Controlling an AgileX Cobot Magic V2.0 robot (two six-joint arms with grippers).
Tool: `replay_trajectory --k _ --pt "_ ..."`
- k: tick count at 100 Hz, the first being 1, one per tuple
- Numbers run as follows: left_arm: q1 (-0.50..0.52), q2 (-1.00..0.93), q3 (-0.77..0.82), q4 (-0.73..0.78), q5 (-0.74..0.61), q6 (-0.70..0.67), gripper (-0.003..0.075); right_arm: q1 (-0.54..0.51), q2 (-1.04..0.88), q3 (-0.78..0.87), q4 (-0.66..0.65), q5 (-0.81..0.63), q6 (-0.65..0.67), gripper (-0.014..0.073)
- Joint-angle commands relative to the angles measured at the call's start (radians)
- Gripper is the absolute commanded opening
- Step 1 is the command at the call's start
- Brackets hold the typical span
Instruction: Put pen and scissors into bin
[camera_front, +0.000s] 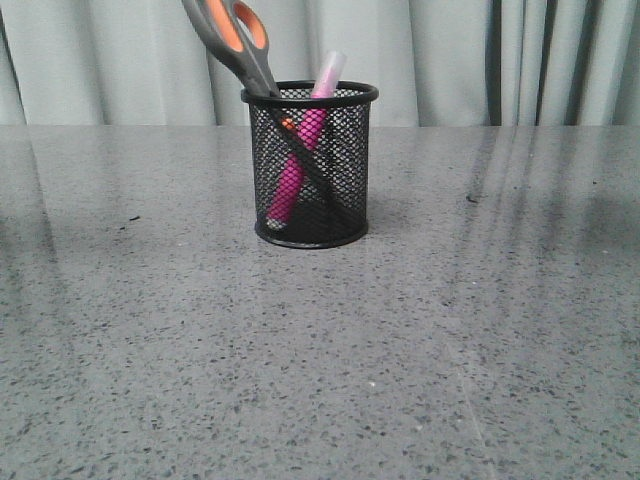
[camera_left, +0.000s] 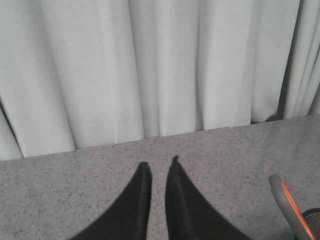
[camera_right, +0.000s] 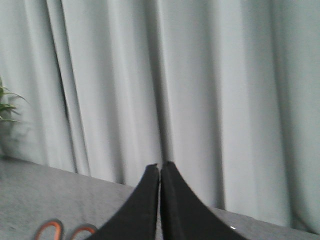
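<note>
Grey scissors (camera_front: 262, 75) blades-down, handles upper-left

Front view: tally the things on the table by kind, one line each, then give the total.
Pen: 1, pink, standing tilted inside the cup
Scissors: 1, blades down in the cup, handles leaning out to the left
Bin: 1, black mesh cup, upright
Total: 3
</note>
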Motion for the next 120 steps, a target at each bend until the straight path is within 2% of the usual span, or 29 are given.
replay_trajectory --k 1,15,35,59,82,91,106,120 --pt "-0.001 -0.051 0.016 0.007 -0.087 -0.003 -0.002 -0.031 -0.113 -0.024 0.009 0.117 -0.056 -0.0066" --pt "-0.001 -0.173 0.163 0.005 -0.202 -0.003 -0.002 -0.047 -0.275 0.0 -0.037 0.357 -0.116 -0.0066" --pt "-0.001 -0.386 0.383 0.005 -0.301 -0.003 -0.002 -0.063 -0.535 0.17 -0.076 0.394 -0.116 -0.0065" --pt "-0.001 -0.63 0.556 -0.022 -0.301 -0.005 -0.002 -0.067 -0.841 0.373 -0.086 0.477 -0.116 -0.0065" --pt "-0.001 -0.755 0.652 -0.023 -0.269 -0.005 -0.002 -0.067 -1.086 0.436 -0.119 0.726 -0.116 -0.0065" --pt "-0.001 -0.765 0.672 -0.023 -0.265 -0.005 -0.002 -0.067 -1.087 0.442 -0.126 0.821 -0.116 -0.0065" --pt "-0.001 -0.765 0.688 -0.026 -0.272 -0.005 -0.002 -0.067 -1.087 0.452 -0.126 0.751 -0.116 -0.0065" --pt "-0.001 -0.765 0.688 -0.05 -0.279 -0.005 -0.002 -0.067 -1.087 0.452 -0.119 0.792 -0.116 -0.0065"
